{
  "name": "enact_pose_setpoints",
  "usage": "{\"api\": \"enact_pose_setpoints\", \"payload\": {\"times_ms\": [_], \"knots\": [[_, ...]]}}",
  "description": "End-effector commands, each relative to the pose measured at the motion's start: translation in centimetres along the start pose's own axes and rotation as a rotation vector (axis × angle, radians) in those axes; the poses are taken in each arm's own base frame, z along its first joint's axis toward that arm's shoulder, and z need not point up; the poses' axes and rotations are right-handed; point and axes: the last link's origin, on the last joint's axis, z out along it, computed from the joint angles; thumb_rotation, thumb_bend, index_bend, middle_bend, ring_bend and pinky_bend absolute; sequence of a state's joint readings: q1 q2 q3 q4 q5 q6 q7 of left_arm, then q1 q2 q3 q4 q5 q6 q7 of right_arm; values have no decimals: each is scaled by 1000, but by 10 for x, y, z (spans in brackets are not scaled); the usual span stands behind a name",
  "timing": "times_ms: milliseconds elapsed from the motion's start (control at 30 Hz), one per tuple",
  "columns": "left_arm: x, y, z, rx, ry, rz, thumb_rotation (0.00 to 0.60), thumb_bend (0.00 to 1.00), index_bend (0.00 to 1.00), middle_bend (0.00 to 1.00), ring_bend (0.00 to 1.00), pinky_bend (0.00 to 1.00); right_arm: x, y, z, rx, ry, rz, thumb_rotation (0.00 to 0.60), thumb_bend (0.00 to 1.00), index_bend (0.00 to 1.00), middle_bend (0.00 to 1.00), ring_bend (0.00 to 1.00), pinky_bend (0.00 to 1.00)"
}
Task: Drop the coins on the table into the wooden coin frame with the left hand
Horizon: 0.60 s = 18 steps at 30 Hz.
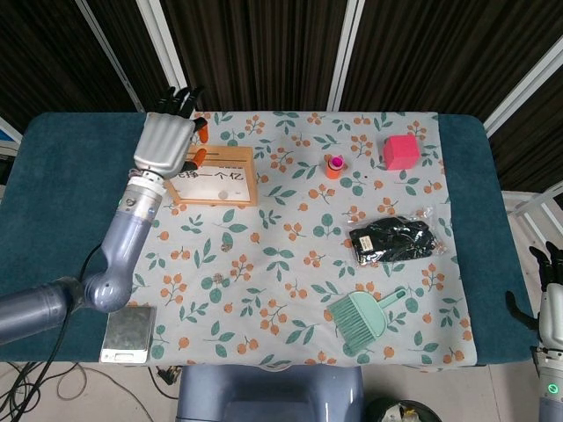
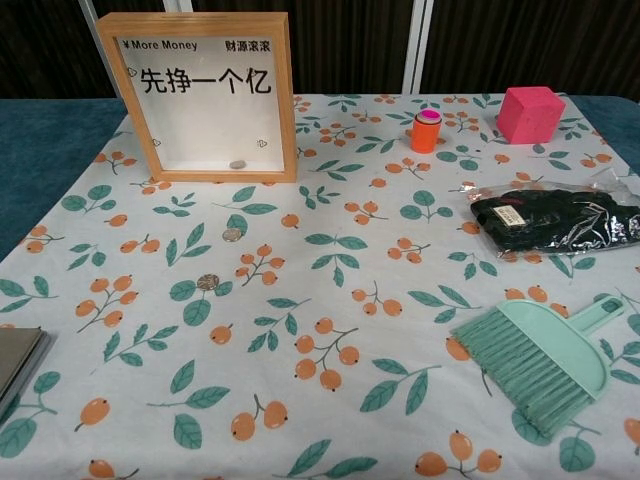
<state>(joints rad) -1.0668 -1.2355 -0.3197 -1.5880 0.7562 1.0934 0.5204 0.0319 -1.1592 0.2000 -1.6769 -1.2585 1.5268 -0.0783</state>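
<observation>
L hand (image 1: 164,141) w/ fingers spread, holding nothing visible, hovers over upright wooden glass-front coin frame (image 2: 198,95) top slot; two small round coins (image 2: 208,282) on bench.

**Camera placement: 2 views**

Head view: high, looking steeply down on the whole table (image 1: 53,176). Chest view: low, near the front edge, looking down at a slant across the cloth (image 2: 330,300). Both share the wooden coin frame (image 1: 215,176) (image 2: 200,95) and brush (image 1: 361,318) (image 2: 535,362).
</observation>
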Motion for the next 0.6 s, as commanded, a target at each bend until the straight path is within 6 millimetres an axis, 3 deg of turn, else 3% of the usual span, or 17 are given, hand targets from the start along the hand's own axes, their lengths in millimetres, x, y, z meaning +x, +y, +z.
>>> {"api": "enact_pose_setpoints", "payload": {"times_ms": [33,167,333,433,600], "knots": [[8,-36,-70,-23,138,-103,600,329,525,5,0,0,0,0,1,-2,0,0,600,394,169,72,27,0],[-25,-63,-126,-49,99,-173,600,329,517,5,0,0,0,1,1,-6,1,-2,600,394,169,72,28,0],[-76,-68,-166,-127,13,-235,600,334,480,5,0,0,0,0,1,0,4,-10,600,394,169,72,28,0],[-113,-60,-177,-196,-56,-224,600,337,473,5,0,0,1,0,-1,3,9,-14,600,395,169,72,27,0],[-162,-46,-177,-237,-167,-179,600,338,462,5,0,0,0,0,0,4,10,-18,600,394,169,72,28,0]]}}
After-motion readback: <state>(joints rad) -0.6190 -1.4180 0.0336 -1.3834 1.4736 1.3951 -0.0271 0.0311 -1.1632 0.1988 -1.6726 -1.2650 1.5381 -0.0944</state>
